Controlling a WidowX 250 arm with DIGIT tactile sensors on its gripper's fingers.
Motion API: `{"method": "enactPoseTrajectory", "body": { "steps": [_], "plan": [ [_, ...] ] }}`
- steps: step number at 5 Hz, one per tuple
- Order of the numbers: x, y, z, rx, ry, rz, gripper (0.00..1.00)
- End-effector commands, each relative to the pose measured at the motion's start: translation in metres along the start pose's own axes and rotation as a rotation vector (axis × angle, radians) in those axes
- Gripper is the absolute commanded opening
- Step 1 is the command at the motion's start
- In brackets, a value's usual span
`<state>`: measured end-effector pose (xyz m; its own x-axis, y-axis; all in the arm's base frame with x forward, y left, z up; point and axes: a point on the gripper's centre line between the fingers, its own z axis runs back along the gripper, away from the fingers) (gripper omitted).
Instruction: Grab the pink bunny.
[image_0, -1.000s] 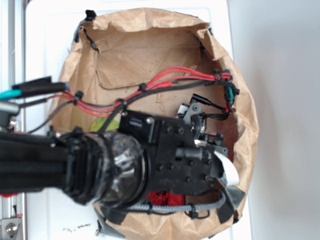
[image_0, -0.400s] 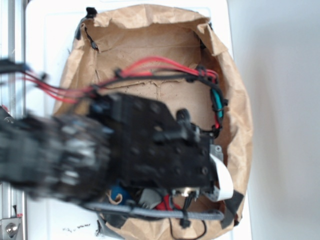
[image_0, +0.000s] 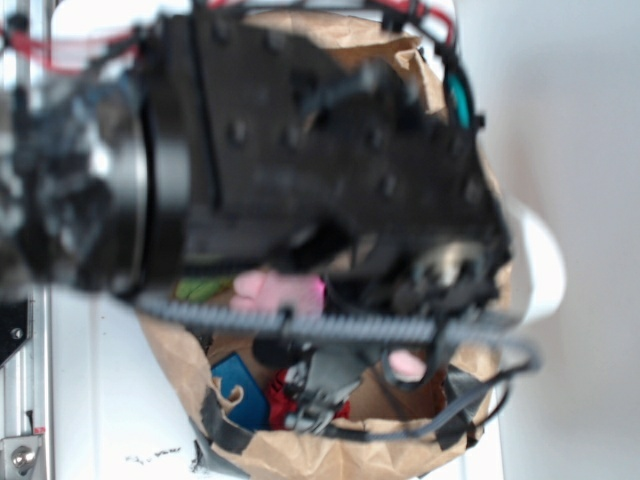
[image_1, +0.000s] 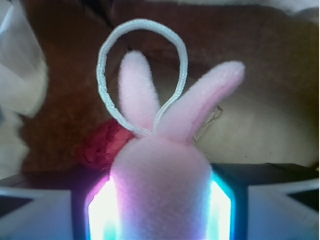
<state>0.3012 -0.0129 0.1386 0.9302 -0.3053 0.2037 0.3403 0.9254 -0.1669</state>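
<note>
The small light-pink fuzzy plush bunny (image_1: 160, 175) is seen clamped between the fingers of the black robot gripper (image_1: 160, 210), its two ears and thin white loop (image_1: 142, 75) pointing up. It is held above the crumpled brown paper bag (image_0: 320, 455), in which a red ruffled fabric flower (image_1: 102, 145) lies.
</note>
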Motion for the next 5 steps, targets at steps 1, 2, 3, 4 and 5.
{"method": "enactPoseTrajectory", "body": {
  "steps": [1, 2, 3, 4, 5],
  "plan": [
    [0.006, 0.019, 0.066, 0.086, -0.217, 0.181, 0.0],
    [-0.001, 0.004, 0.073, 0.157, -0.178, 0.206, 0.0],
    [-0.007, -0.003, 0.074, 0.261, -0.173, 0.278, 0.0],
    [-0.012, -0.002, 0.067, 0.315, -0.061, 0.293, 0.0],
    [-0.016, 0.006, 0.067, 0.279, -0.017, 0.293, 0.0]
  ]
}}
